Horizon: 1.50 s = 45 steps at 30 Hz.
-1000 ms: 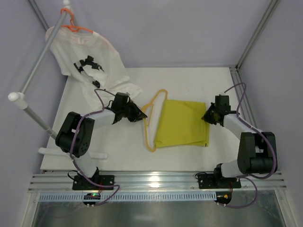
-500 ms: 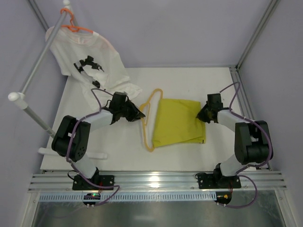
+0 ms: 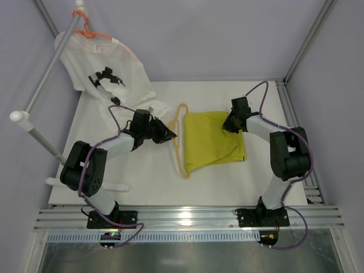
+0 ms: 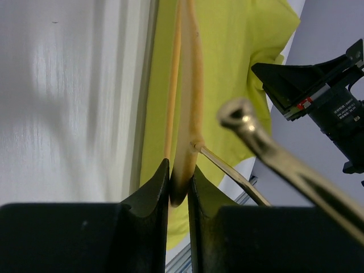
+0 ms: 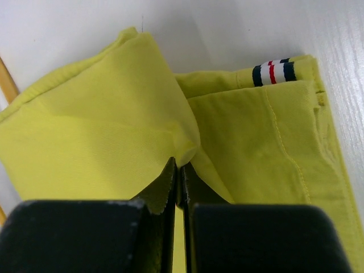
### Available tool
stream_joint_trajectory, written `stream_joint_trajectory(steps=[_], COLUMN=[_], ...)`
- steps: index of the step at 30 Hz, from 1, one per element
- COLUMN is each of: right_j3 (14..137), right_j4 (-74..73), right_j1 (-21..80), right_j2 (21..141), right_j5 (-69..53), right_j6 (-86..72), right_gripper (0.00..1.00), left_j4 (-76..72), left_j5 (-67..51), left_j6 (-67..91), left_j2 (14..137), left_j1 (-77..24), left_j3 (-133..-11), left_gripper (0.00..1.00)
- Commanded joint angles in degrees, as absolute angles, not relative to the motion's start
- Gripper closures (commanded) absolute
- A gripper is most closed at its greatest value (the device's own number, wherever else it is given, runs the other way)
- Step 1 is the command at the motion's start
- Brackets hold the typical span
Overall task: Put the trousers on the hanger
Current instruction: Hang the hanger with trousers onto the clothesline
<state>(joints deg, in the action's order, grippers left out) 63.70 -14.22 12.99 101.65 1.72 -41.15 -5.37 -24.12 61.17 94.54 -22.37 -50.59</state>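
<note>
The left gripper (image 4: 179, 170) is clamped on the thin bar of the hanger (image 4: 190, 102); a fold of the trousers (image 5: 102, 131) is pinched in the closed right gripper (image 5: 178, 165). The trousers are spread between both grippers, their edge folded over the hanger's lower bar.

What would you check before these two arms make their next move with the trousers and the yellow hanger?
1. Left gripper shut on the hanger: ok.
2. Right gripper pinching a fold of the trousers: ok.
3. Trousers passed through the hanger's loop: cannot tell; from above, their edge overlaps it.
4. Trousers folded over the hanger's bar: ok; they lie on the table.
5. Grippers apart from each other: ok.
</note>
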Motion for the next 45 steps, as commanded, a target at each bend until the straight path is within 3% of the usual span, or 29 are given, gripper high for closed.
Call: stream_joint_trajectory(steps=[1, 4, 7, 11, 13, 16, 17, 19, 26, 28, 30, 32, 34, 39, 45], right_j3=[66.2, 67.1, 70.1, 78.1, 71.1, 50.5, 41.8, 35.9, 38.5, 40.5, 41.5, 42.6, 44.7, 47.8, 44.3], right_j4=[-13.7, -14.3, -16.2, -34.0, -33.3, -27.9, -23.2, -20.8, -23.2, -26.5, -28.4, -29.0, -29.9, -28.0, -19.8], right_j1=[14.6, 15.0, 15.4, 13.6, 10.0, 4.7, 4.1, 3.6, 2.7, 2.3, 2.1, 2.1, 2.1, 3.9, 9.9], right_j2=[103.3, 104.0, 103.6, 97.1, 91.1, 80.1, 78.8, 78.7, 82.6, 80.8, 78.6, 74.3, 71.9, 67.7, 71.6], right_j5=[0.8, 0.8, -2.5, 5.7, 7.3, 9.8, 9.3, 10.5, 13.1, 13.6, 13.8, 12.6, 9.3, -2.1, -3.2], right_j6=[-43.1, -42.8, -41.1, -36.5, -39.0, -45.5, -46.7, -48.4, -48.5, -48.2, -47.4, -45.5, -41.1, -37.0, -36.3], right_gripper=[0.96, 0.96, 0.96, 0.96, 0.96, 0.96, 0.96, 0.96, 0.93, 0.84, 0.69, 0.63, 0.57, 0.56, 0.57], left_j4=[0.3, -8.4, -4.9, -1.6, -1.8, -3.2, -3.1, -3.5, -5.0, -4.7, -5.8, -7.7, -7.8, -11.0, -11.8], left_j5=[-28.3, -31.2, -26.4, -21.3, -19.6, -18.0, -17.4, -17.5, -18.9, -18.8, -20.2, -22.8, -23.6, -26.1, -24.1], left_j6=[62.0, 65.2, 63.5, 63.1, 63.2, 64.6, 64.8, 64.8, 64.6, 64.1, 63.5, 61.8, 59.7, 57.0, 55.4], left_j2=[95.9, 99.6, 100.8, 101.3, 101.6, 101.7, 101.7, 102.0, 100.5, 98.7, 97.6, 95.7, 94.4, 92.3, 92.9], left_j1=[-24.2, -24.3, -24.6, -24.4, -24.3, -23.8, -23.9, -23.8, -23.9, -23.9, -23.9, -24.1, -24.7, -26.4, -31.6], left_j3=[-46.7, -43.7, -43.6, -43.0, -42.5, -40.6, -40.5, -40.6, -41.7, -42.1, -42.4, -42.3, -42.7, -43.4, -45.7], left_gripper=[1.00, 1.00, 1.00, 1.00, 1.00, 1.00, 1.00, 1.00, 1.00, 1.00, 0.95, 0.86, 0.83, 0.70, 0.55])
